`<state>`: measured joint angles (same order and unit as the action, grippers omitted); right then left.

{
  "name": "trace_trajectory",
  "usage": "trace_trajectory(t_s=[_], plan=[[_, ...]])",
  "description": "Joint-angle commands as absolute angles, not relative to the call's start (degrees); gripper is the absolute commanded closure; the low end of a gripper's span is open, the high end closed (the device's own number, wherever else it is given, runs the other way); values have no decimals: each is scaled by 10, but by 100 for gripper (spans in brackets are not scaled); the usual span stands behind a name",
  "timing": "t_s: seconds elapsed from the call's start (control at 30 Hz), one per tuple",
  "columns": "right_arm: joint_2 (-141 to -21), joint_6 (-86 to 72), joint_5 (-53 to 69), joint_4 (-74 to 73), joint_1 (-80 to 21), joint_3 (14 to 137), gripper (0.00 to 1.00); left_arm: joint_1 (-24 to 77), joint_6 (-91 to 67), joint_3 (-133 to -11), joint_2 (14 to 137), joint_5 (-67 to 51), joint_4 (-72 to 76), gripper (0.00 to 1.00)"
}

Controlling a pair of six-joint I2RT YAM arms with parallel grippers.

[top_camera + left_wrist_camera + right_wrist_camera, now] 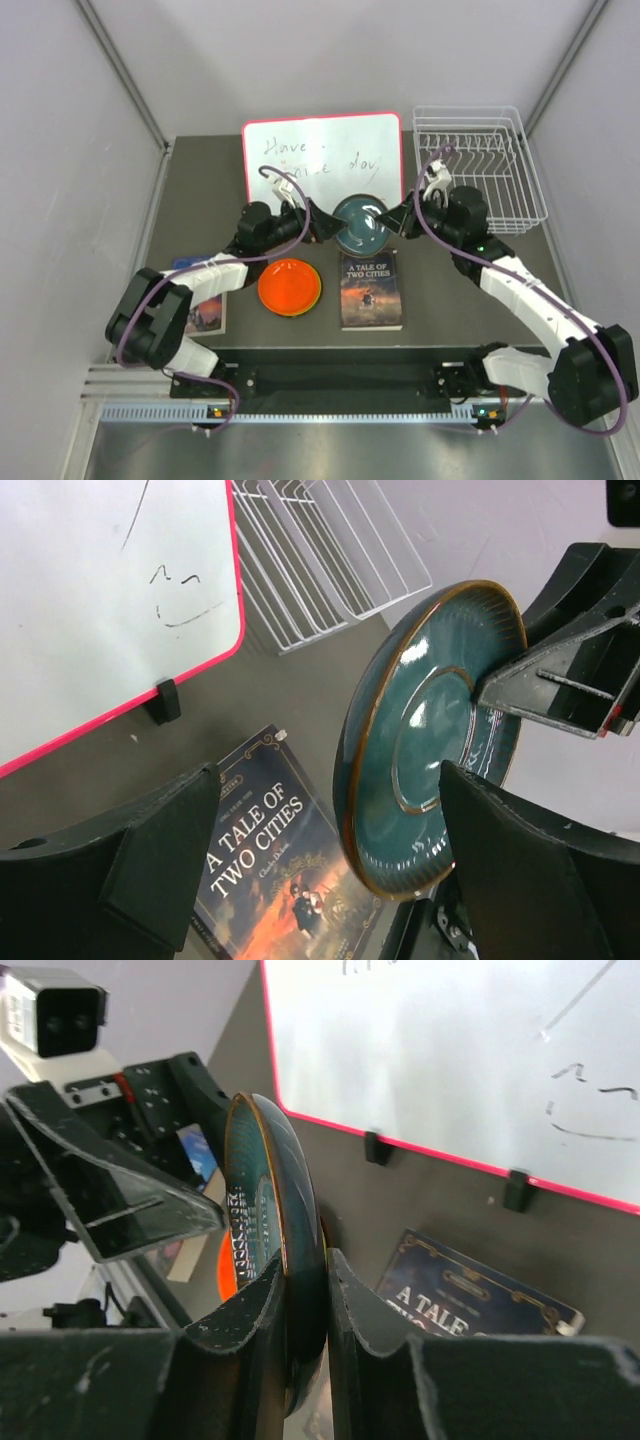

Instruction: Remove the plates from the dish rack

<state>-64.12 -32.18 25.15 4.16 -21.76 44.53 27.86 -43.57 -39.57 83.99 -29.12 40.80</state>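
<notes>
The teal plate with an orange-brown rim [360, 222] is held tilted above the table, in front of the whiteboard. My right gripper [397, 214] is shut on its right rim; in the right wrist view both fingers pinch the rim [305, 1260]. My left gripper [325, 222] is open at the plate's left side, and its fingers stand wide apart around the plate [325, 780]. The orange plate [290, 286] lies flat on the table, stacked on a lime green one whose rim just shows. The dark red plate is hidden. The white wire dish rack [480, 165] holds no plates.
A red-framed whiteboard [320, 160] stands at the back centre, left of the rack. The book "A Tale of Two Cities" [371, 290] lies under the held plate. Another book [205, 300] lies at the left, partly under my left arm.
</notes>
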Motion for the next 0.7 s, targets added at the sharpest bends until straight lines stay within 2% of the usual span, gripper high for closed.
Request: trace_trajectory(t_s=[0.0, 0.03, 0.1, 0.13, 0.17, 0.2, 0.23, 0.43, 0.5, 0.57, 0.6, 0.67], plan=[[-661, -373, 278, 170, -247, 447, 100, 280, -471, -381, 853, -310, 510, 10], [-665, -375, 279, 175, -250, 446, 100, 280, -475, -379, 856, -312, 517, 22], [-675, -386, 280, 194, -255, 440, 100, 280, -480, -373, 856, -316, 532, 39], [-678, -388, 284, 200, -255, 438, 100, 279, -481, -370, 855, -315, 534, 63], [-684, -390, 286, 206, -256, 436, 100, 279, -483, -366, 855, -316, 537, 75], [-687, -393, 288, 209, -257, 435, 100, 279, -483, -363, 854, -316, 540, 91], [-692, -393, 290, 213, -256, 436, 100, 279, -483, -360, 853, -313, 541, 100], [-715, -383, 290, 208, -258, 446, 98, 280, -468, -341, 830, -302, 532, 100], [-722, -360, 286, 186, -256, 461, 77, 280, -455, -338, 815, -284, 488, 100], [-720, -333, 252, 130, -254, 475, 68, 279, -418, -343, 781, -251, 400, 100], [-719, -303, 238, 104, -249, 493, 57, 279, -404, -344, 767, -237, 368, 100], [-712, -275, 192, 50, -240, 508, 54, 278, -367, -340, 719, -192, 311, 100]])
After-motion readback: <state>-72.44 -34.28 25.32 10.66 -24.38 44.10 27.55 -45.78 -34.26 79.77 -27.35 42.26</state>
